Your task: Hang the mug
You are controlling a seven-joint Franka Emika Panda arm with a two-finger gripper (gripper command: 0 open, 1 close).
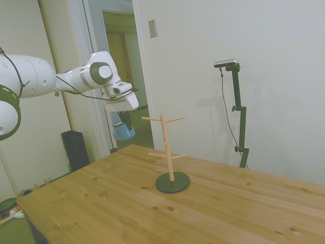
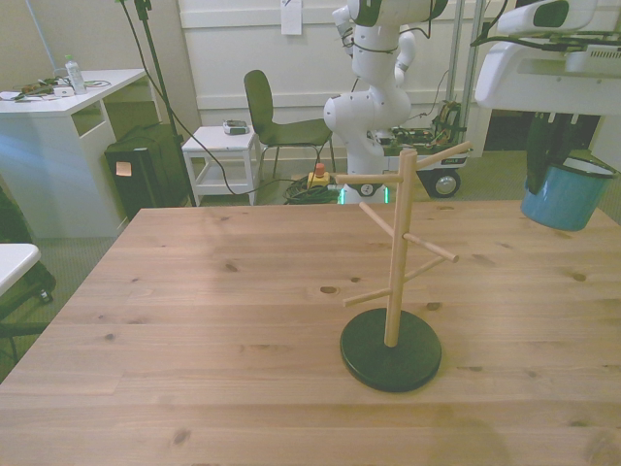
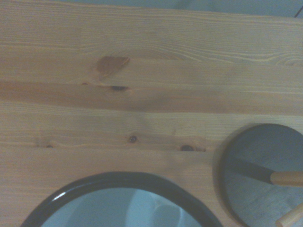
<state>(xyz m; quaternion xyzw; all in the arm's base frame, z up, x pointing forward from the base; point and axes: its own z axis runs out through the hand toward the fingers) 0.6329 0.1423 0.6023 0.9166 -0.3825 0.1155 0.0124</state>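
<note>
The wooden peg stand (image 2: 398,282) sits closest, upright on its round dark base (image 2: 390,349) on the table (image 2: 194,311), with thin pegs sticking out at several heights from the single post. All of the pegs are bare.

Past the stand and off toward the front view's right, the mug (image 2: 565,192) hangs in the air, well above the table and about level with the stand's upper pegs, clear of them. It is light blue with a dark rim, and it tilts a little. The end effector (image 2: 549,150) grips it from above, its dark fingers pinching the mug's rim.

From the side the mug (image 1: 123,130) shows beyond the stand (image 1: 168,150), near the far edge of the table (image 1: 101,203), under the white wrist.

The wrist camera looks straight down past the mug's dark rim (image 3: 120,182) and white inside, with the stand's base (image 3: 265,165) close beside it below.
</note>
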